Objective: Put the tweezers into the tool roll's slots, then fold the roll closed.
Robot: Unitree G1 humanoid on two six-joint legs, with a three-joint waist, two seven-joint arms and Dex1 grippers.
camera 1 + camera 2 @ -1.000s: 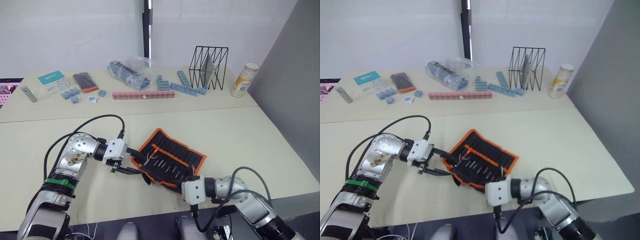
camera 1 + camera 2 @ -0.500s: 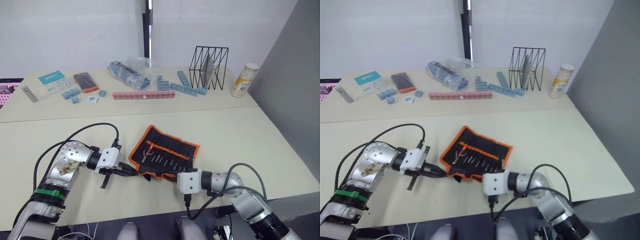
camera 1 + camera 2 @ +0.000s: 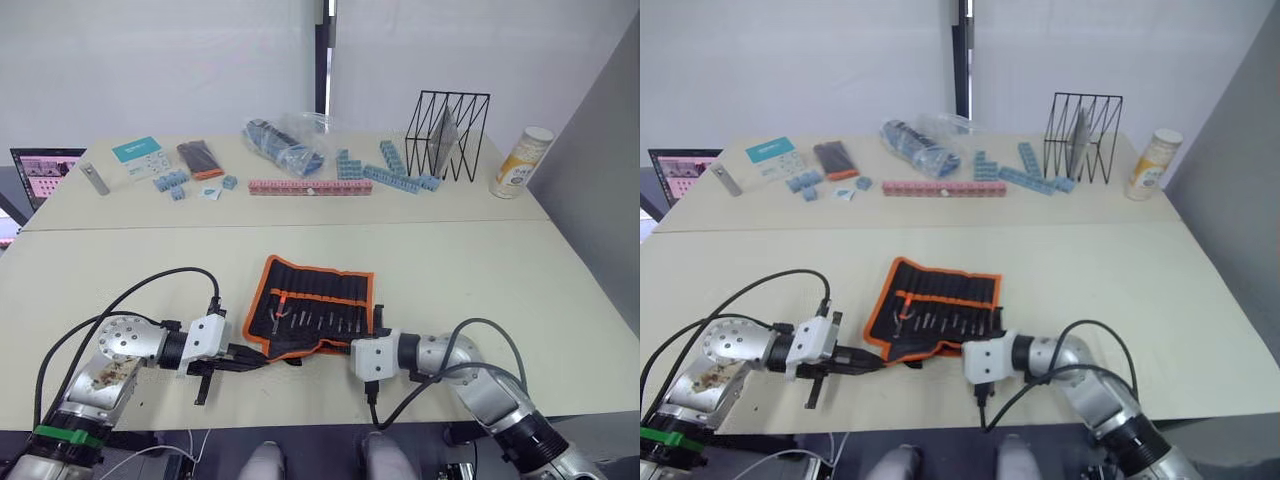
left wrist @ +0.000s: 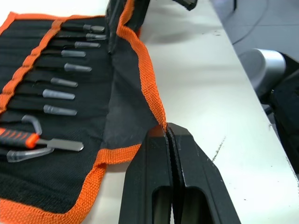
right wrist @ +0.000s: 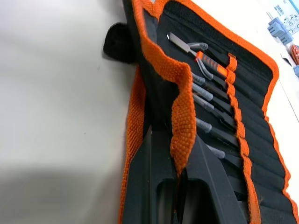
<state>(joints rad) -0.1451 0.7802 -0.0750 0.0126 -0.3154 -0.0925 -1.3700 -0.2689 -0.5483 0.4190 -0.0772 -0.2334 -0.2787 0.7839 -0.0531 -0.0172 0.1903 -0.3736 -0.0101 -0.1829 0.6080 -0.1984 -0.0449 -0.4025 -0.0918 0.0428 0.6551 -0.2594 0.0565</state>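
Orange edging frames the tool roll [image 3: 312, 308], which lies open on the near half of the counter [image 3: 480, 270], between the 2 arms and close to the front edge. Its inner black fabric faces up, and the tweezers [image 4: 63, 67] sit tucked in a row through the slots [image 5: 219, 116], their pale tips lined up side by side; an orange-handled tool [image 4: 21, 138] lies at the end of the row nearest the left gripper. No loose tweezers show on the counter around the roll, so the loading step looks finished. What seems to be in hand is the fold. The left gripper [image 4: 170, 140] has its fingers pressed together on the orange hem at 1 near corner of the roll, with the flap there already lifted and turned slightly inward. The right gripper [image 5: 180, 163] has its fingers closed on the orange hem at the other near corner, where the edging buckles upward between them. Both grips hold the near long edge, so the likely next move would be carrying that edge over the row of tools. The roll is still mostly flat and open, so closing it remains undone. Small blue blocks [image 3: 385, 170], a wire rack [image 3: 446, 135] and a bottle [image 3: 522, 162] stand well apart at the far side.
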